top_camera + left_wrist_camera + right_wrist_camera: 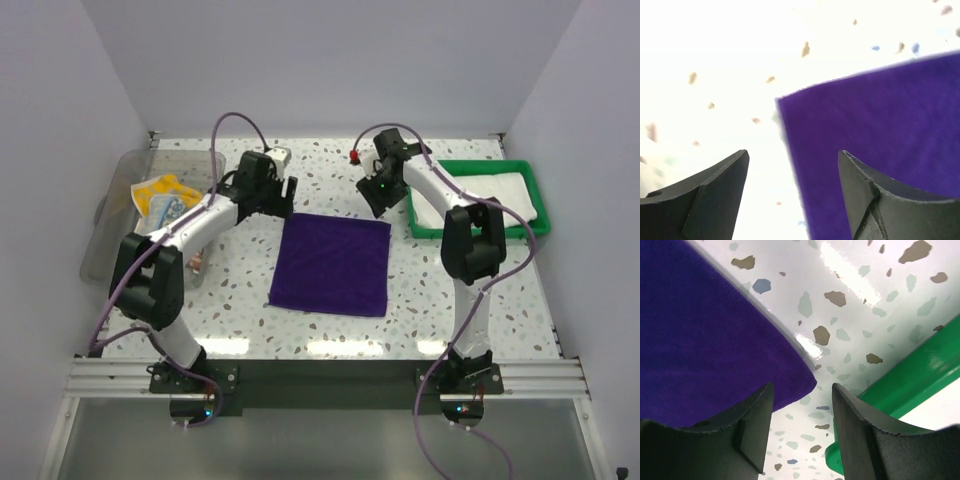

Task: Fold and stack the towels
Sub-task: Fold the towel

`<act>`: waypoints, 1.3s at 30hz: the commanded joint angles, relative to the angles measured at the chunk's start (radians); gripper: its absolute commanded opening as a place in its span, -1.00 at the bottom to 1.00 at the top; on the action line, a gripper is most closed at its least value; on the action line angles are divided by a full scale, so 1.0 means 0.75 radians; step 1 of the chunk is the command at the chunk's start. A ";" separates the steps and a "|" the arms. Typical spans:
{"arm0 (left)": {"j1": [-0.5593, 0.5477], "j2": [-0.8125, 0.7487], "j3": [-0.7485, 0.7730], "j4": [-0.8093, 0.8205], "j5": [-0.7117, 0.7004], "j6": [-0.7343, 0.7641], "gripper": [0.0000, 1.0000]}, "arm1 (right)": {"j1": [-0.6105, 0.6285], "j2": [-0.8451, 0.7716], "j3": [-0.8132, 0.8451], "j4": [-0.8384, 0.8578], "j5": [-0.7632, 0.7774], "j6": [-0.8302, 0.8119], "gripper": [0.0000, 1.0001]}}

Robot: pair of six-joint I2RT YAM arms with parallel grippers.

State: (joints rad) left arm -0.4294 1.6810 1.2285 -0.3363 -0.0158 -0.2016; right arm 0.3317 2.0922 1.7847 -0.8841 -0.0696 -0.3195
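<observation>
A deep purple towel (333,263) lies flat on the speckled table, spread out in a near square. My left gripper (284,203) hovers over its far left corner, open, with that corner and edge (880,135) showing past the fingers (793,155). My right gripper (381,207) stands open at the far right corner; in the right wrist view this gripper (802,387) has the towel's corner (700,340) just ahead of its tips, nothing held. A white towel (500,195) rests in the green tray (470,232). A pale lettered towel (165,197) lies crumpled in the clear bin (105,215).
The green tray's rim (910,380) runs close to the right of my right fingers. The clear bin stands along the table's left edge beside my left arm. White walls close in the table on three sides.
</observation>
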 commanded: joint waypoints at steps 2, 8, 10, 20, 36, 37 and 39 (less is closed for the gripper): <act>0.131 0.125 0.094 0.119 0.325 0.446 0.58 | -0.002 0.090 0.120 -0.214 -0.079 -0.177 0.07; 0.137 0.329 0.292 0.001 0.479 0.749 0.60 | -0.005 0.166 0.163 -0.251 -0.073 -0.220 0.06; 0.139 0.372 0.374 -0.061 0.508 0.814 0.58 | -0.003 0.184 0.185 -0.253 -0.073 -0.226 0.05; 0.147 0.626 0.695 -0.327 0.510 0.960 0.47 | -0.005 0.258 0.232 -0.253 -0.046 -0.247 -0.05; 0.147 0.712 0.747 -0.488 0.633 1.036 0.10 | -0.005 0.256 0.142 -0.249 -0.032 -0.241 -1.00; 0.147 0.716 0.749 -0.490 0.647 1.034 0.09 | -0.005 0.256 0.142 -0.247 -0.032 -0.241 -1.00; 0.145 0.722 0.757 -0.495 0.669 1.034 0.08 | -0.005 0.256 0.142 -0.245 -0.026 -0.241 -1.00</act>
State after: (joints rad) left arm -0.3256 2.2032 1.7512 -0.6811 0.4343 0.5457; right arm 0.3325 2.3039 1.9133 -1.0512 -0.0963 -0.4931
